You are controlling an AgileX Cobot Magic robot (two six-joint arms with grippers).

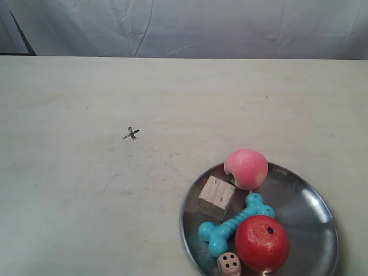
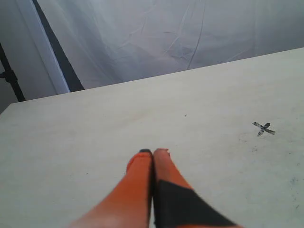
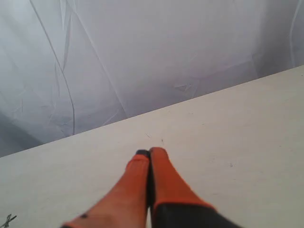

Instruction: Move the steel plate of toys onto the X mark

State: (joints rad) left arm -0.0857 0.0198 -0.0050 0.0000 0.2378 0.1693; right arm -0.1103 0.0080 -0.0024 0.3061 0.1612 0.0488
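The steel plate lies at the exterior view's lower right, partly cut off by the frame edge. On it rest a pink peach, a red apple, a turquoise bone, a pale wooden cube and a small beige die. The X mark is drawn on the table up and to the left of the plate; it also shows as a small cross in the left wrist view. My left gripper is shut and empty above bare table. My right gripper is shut and empty too. Neither arm appears in the exterior view.
The pale table ends at a far edge against a white cloth backdrop. A dark stand pole rises beyond the table in the left wrist view.
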